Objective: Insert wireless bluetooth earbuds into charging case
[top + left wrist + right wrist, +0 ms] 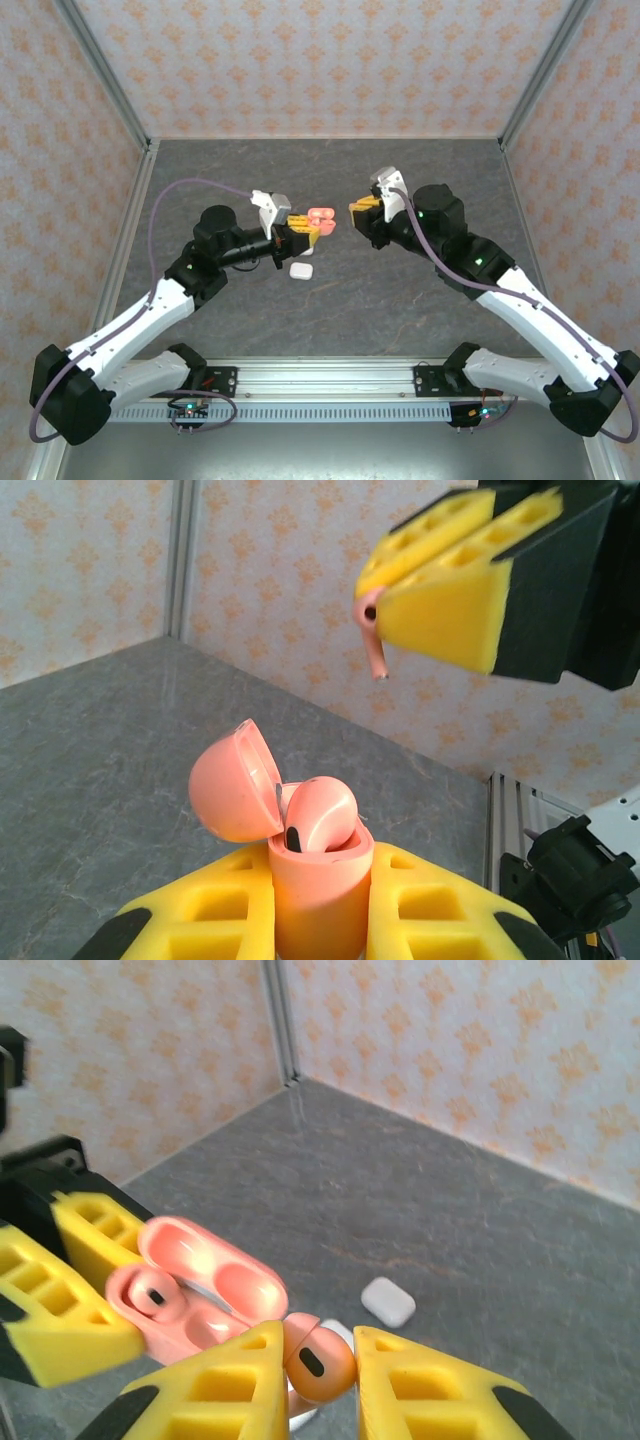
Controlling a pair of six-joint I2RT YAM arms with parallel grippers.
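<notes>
Seated earbud (320, 815), salmon-pink, sits in the open pink charging case (310, 890), its lid (235, 795) tipped back. The case is clenched upright in the left pincer (320, 905). Held earbud (318, 1362), also salmon-pink, is pinched in the right pincer (318, 1345), near the case and apart from it. The pincers face each other mid-table (400, 300). A closed white case (301, 270) lies on the table near the left pincer.

The open charging case (320, 218) sits between the left jaws, above the desk (350, 305). One earbud (320, 815) lies in the case; its lid (232, 785) stands open beside it. A second earbud (318, 1360) sits between the right jaws, right of the case, not touching it. A closed case (301, 270) lies on the desk, in front of the open case.
</notes>
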